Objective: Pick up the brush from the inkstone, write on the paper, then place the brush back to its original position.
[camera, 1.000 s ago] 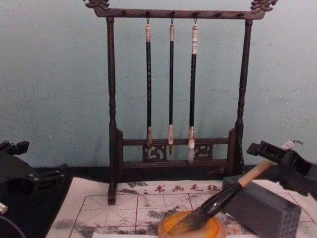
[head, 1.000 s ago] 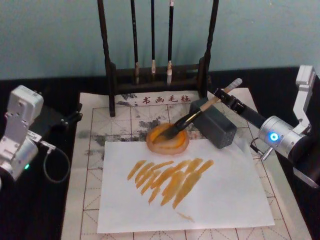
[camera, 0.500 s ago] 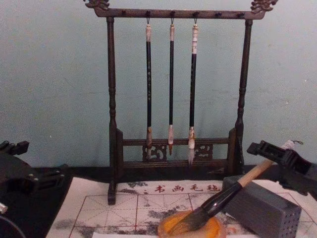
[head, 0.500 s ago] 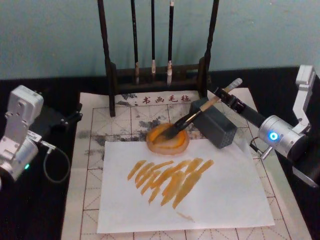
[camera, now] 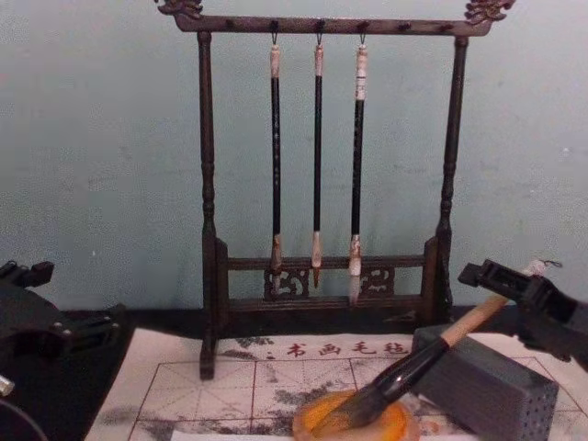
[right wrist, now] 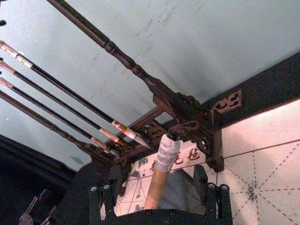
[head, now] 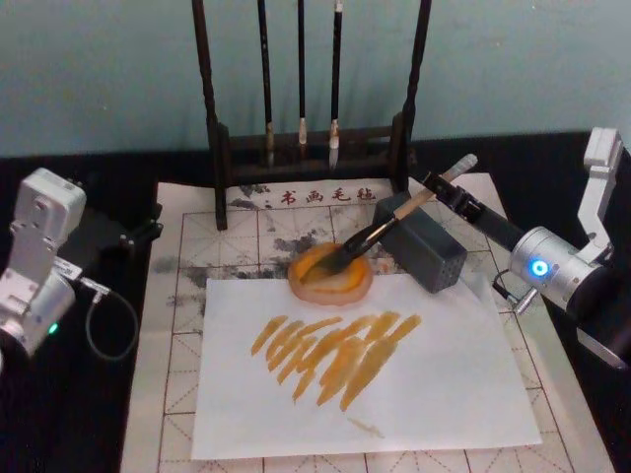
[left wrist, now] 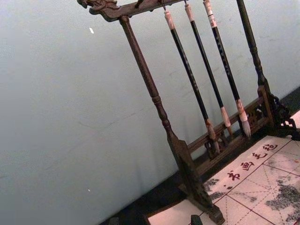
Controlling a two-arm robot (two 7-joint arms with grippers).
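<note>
The brush [head: 370,236] lies at rest: its dark bristles sit in the orange inkstone [head: 330,288], and its tan handle leans back over a dark block [head: 431,252]. My right gripper [head: 444,187] stands open at the handle's upper end, one finger on each side with a gap to the wood. The right wrist view shows the handle [right wrist: 157,183] between those fingers. From the chest, the brush [camera: 413,367] slants up to the right gripper [camera: 501,285]. The red-grid paper [head: 173,394] carries a plain white sheet [head: 434,384] with orange strokes. My left gripper [head: 138,232] is parked open at the left, off the paper.
A dark wooden rack [head: 311,148] with three thin hanging brushes stands behind the paper, also seen as the rack [camera: 207,184] from the chest. The dark block [camera: 496,386] sits right of the inkstone [camera: 395,424]. Black tabletop flanks the paper on both sides.
</note>
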